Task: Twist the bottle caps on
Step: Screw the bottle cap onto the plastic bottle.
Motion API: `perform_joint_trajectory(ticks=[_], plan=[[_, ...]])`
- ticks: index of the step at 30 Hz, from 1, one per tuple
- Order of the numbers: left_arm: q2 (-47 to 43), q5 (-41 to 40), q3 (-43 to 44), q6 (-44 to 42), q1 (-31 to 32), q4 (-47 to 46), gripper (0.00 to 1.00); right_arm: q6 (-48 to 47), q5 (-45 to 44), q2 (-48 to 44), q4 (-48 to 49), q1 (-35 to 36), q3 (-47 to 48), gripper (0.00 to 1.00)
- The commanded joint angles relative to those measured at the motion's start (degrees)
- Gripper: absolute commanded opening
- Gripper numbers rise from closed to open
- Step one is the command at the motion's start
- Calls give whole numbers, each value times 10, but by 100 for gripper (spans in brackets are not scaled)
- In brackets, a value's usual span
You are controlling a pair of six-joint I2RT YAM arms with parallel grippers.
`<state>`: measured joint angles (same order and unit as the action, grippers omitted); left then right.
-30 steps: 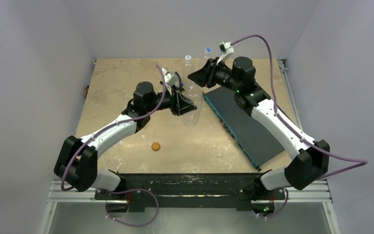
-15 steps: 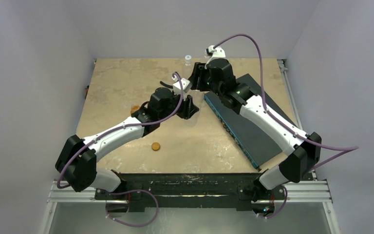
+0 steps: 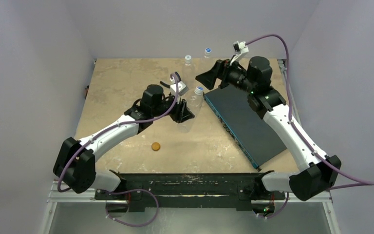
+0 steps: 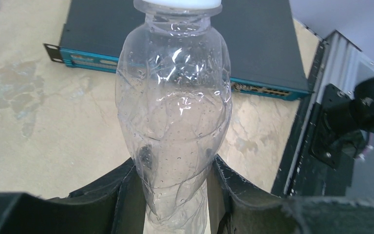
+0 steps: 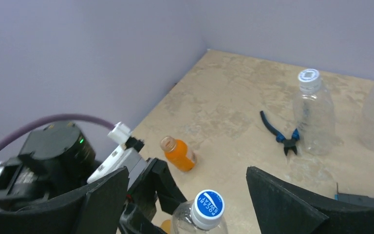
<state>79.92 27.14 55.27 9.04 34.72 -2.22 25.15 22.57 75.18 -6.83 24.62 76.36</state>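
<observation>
Left gripper (image 4: 175, 197): fingers closed low on the clear bottle (image 4: 175, 97).
Right gripper (image 3: 209, 79): fingers wide apart, not touching the blue-white cap (image 5: 208, 207) on that bottle's neck.
Right wrist view only: orange bottle (image 5: 177, 154), frame center.
Top view: orange-brown cap (image 3: 156, 146), lower center.

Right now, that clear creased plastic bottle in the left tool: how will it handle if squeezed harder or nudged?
The clear creased plastic bottle looks empty bar droplets, so probably light. Its creased walls would likely buckle under a harder squeeze from the left tool. Tall and narrow, it may tip once released.
</observation>
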Motion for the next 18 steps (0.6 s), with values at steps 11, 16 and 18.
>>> perform_joint_trajectory(ticks=[11,16,18], plan=[[-71,260,-42,21,-51,-71,0,49,404,2,294,-45,-103,70],[-71,271,-47,40,-51,-97,0,79,413,3,336,-44,-121,65],[-70,271,-47,46,-51,-106,0,82,419,4,341,-44,-125,63]])
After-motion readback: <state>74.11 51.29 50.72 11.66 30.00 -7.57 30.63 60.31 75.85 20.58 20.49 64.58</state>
